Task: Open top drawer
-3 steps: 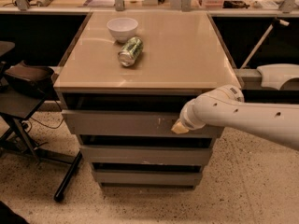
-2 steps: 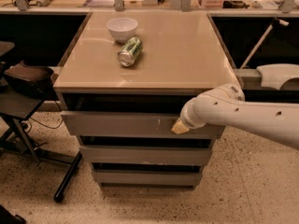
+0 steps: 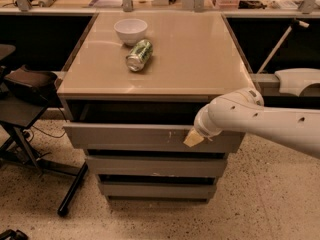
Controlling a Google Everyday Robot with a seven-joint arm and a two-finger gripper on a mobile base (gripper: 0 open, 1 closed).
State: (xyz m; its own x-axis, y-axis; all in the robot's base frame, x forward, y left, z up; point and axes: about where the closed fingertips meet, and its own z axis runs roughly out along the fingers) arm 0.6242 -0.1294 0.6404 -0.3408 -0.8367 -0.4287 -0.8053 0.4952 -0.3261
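The top drawer [image 3: 130,136] is the wide grey front panel just under the beige cabinet top. It stands pulled out a little, with a dark gap above its front edge. Small whitish scratches show right of its centre. My gripper [image 3: 193,138] comes in from the right on a white arm [image 3: 260,121]. Its tan tip rests against the drawer front, right of centre, near the top edge. Two slimmer grey drawer fronts [image 3: 155,165] lie below it.
A white bowl [image 3: 130,30] and a green can [image 3: 138,55] lying on its side sit on the cabinet top [image 3: 200,59]. A black chair [image 3: 25,99] with a metal base stands at the left. A counter with clutter runs along the back.
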